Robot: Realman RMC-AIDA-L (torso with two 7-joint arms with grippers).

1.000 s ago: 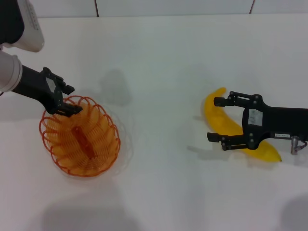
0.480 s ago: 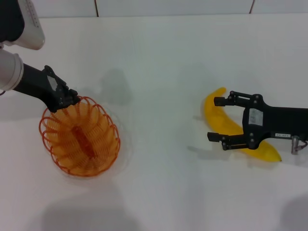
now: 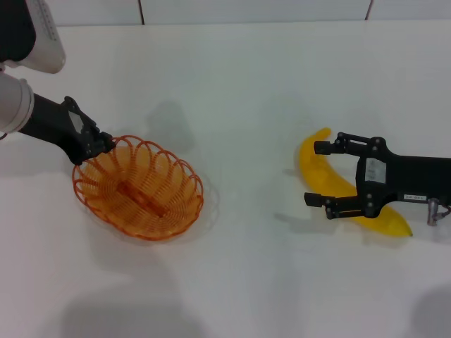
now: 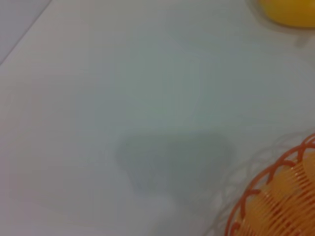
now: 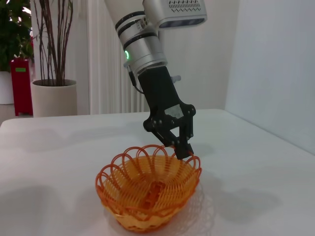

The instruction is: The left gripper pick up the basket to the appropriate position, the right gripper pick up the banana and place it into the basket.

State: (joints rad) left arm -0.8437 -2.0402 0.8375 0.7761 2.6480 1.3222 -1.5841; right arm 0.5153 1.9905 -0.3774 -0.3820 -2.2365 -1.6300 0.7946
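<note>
The orange wire basket [image 3: 139, 189] lies on the white table at the left, with nothing in it. My left gripper [image 3: 99, 144] is shut on its far-left scalloped rim. The right wrist view shows that claw [image 5: 179, 147] pinching the rim of the basket [image 5: 147, 191]. An edge of the basket [image 4: 275, 196] and a bit of the banana [image 4: 290, 10] show in the left wrist view. The yellow banana [image 3: 320, 169] lies on the table at the right. My right gripper [image 3: 313, 174] is open, held above the banana.
The white table [image 3: 246, 91] spreads between the basket and the banana. A wall seam runs along its far edge. In the right wrist view a potted plant [image 5: 54, 93] stands beyond the table.
My left gripper has closed on the basket's rim. The basket has swung round and shifted right, toward the table's middle. The right gripper and the banana have stayed put.
</note>
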